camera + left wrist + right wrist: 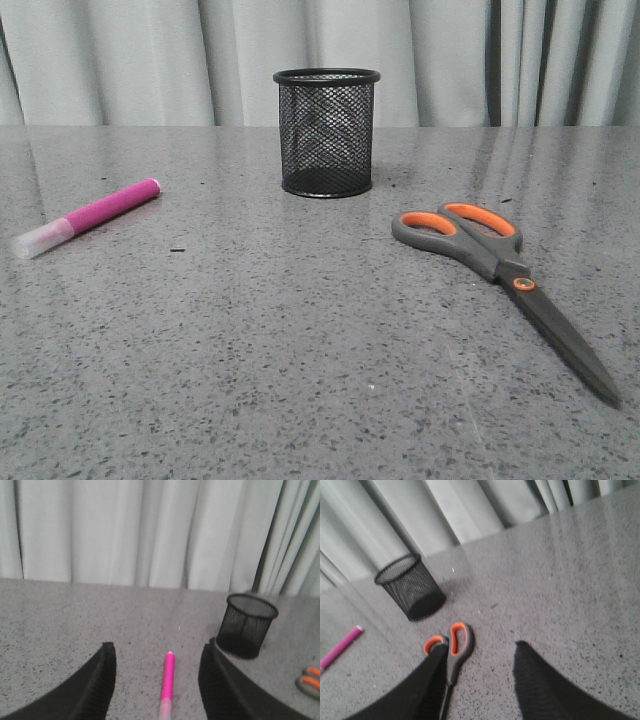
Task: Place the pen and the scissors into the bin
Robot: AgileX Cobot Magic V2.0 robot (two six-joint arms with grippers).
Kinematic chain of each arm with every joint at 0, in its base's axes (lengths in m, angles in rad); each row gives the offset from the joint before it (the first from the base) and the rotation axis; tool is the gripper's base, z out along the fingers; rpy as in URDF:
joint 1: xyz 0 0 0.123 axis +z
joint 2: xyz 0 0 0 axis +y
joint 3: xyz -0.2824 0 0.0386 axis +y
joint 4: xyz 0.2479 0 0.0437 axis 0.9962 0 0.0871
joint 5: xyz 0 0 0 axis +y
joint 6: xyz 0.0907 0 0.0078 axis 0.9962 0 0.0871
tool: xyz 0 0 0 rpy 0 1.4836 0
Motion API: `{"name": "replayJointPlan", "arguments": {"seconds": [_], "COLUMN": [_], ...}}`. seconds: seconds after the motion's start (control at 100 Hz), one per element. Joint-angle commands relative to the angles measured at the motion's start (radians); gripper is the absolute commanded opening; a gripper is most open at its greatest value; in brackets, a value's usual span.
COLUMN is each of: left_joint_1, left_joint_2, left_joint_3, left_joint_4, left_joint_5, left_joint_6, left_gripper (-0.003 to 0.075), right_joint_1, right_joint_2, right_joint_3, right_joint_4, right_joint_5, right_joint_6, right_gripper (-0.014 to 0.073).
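Pen: flat on bench, left of bin
Scissors: right side, lying closed
Left pincer: half spread, straddling pen
Right pincer: spread too, nothing held

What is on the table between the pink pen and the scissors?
The bin, in the front view; it stands farther back than pen and scissors.
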Motion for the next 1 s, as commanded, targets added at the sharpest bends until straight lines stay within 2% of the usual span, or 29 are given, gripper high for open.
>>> {"name": "replayJointPlan", "arguments": {"seconds": [0.0,0.18,0.46,0.69,0.99], "left_joint_1": [-0.019,-0.035,-0.158,-0.175,-0.175], "left_joint_2": [0.156,0.478,0.917,1.163,1.231], "left_joint_3": [-0.162,-0.393,-0.683,-0.804,-0.806], "left_joint_4": [0.071,0.062,0.062,0.076,0.135], "left_joint_5": [0.094,0.355,0.542,0.588,0.496], "left_joint_6": [0.009,0.009,-0.007,-0.05,-0.057], "left_gripper": [0.0333,0.0333,0.0333,0.0333,0.0333], "right_joint_1": [-0.005,-0.005,-0.005,-0.005,-0.005], "right_joint_2": [0.089,0.186,0.207,0.207,0.207], "right_joint_3": [-0.074,-0.111,-0.111,-0.111,-0.111], "right_joint_4": [-0.004,-0.004,-0.028,-0.042,-0.042], "right_joint_5": [-0.03,-0.034,-0.03,0.016,0.061], "right_joint_6": [-0.026,-0.026,-0.026,-0.026,-0.026], "right_gripper": [0.0357,0.0353,0.0353,0.0353,0.0353]}}
